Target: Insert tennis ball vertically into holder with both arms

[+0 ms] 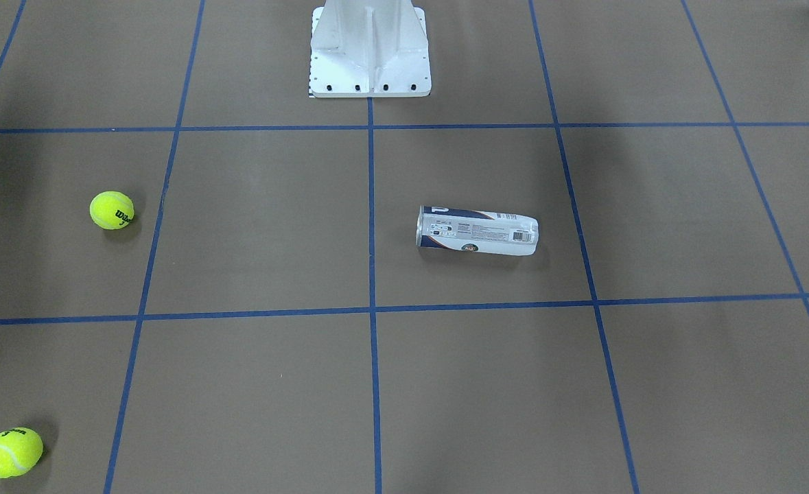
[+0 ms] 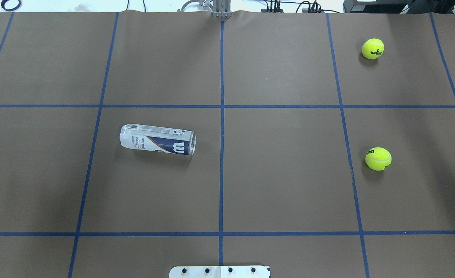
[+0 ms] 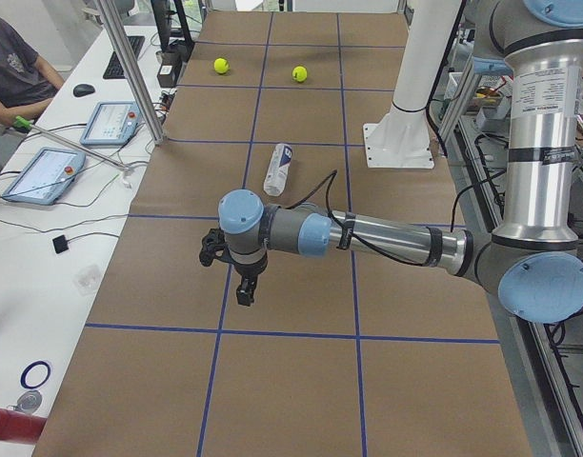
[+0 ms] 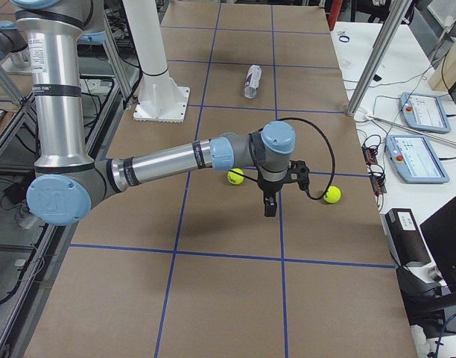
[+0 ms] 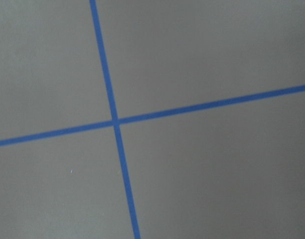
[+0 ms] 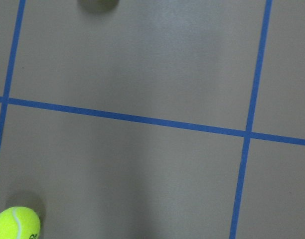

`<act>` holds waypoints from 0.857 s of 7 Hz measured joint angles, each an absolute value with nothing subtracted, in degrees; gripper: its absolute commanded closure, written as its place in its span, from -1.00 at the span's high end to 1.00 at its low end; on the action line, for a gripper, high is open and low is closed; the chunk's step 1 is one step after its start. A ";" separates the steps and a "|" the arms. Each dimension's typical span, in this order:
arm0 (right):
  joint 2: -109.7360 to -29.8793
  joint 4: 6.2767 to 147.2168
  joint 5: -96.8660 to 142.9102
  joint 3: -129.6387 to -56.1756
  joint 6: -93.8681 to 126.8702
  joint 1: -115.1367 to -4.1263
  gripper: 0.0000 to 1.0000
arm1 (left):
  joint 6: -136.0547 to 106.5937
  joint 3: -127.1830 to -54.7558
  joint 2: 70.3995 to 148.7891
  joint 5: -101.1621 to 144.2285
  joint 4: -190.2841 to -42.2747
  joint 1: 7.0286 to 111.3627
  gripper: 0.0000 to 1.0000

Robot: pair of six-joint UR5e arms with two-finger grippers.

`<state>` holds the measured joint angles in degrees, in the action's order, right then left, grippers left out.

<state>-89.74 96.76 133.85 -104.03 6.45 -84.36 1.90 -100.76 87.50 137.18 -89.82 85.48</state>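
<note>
brown paper covers the table (image 2: 281, 173), and it is divided into large squares by strips of blue tape (image 2: 222, 154). the holder (image 2: 158, 139), a clear plastic cylindrical can with a white and navy label, is seen lying on its side in the square just to the robot's left of the centre strip, apart from the tape on every side. its silver-rimmed mouth is turned toward the centre strip, with the white "w" logo beside that rim; the barcode is shown in the front-facing view near the opposite end (image 1: 476, 230).

two yellow-green felt tennis balls are found on the robot's right half, well apart from the holder: the nearer ball (image 2: 378, 158) is set just outside a tape strip, and the farther ball (image 2: 372, 48) lies near the table's far edge. the white metal pedestal base (image 1: 370, 51) is bolted at the robot's side.

the grey and silver left arm (image 3: 387, 238) is stretched low over the table, and its black two-finger left gripper (image 3: 244, 290) is pointed downward above a tape strip, short of the holder. the right arm (image 4: 161, 164) is stretched likewise, with the right gripper (image 4: 270, 207) hung between the two balls. whether either pincer is released or clenched cannot be told. nothing is grasped by either.
</note>
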 measured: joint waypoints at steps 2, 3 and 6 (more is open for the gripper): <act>-91.24 96.67 134.09 -104.47 6.42 -84.78 0.99 | 1.75 -103.18 86.20 136.51 -90.11 85.93 0.99; -91.44 96.63 134.15 -104.53 6.43 -84.79 0.99 | 1.64 -103.96 85.29 136.41 -90.15 85.94 0.99; -91.41 96.59 134.12 -104.51 6.56 -84.81 0.99 | 1.42 -104.89 84.91 137.04 -90.24 85.88 0.99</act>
<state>-91.41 96.59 134.12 -104.51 6.56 -84.81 1.42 -104.89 84.91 137.04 -90.24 85.88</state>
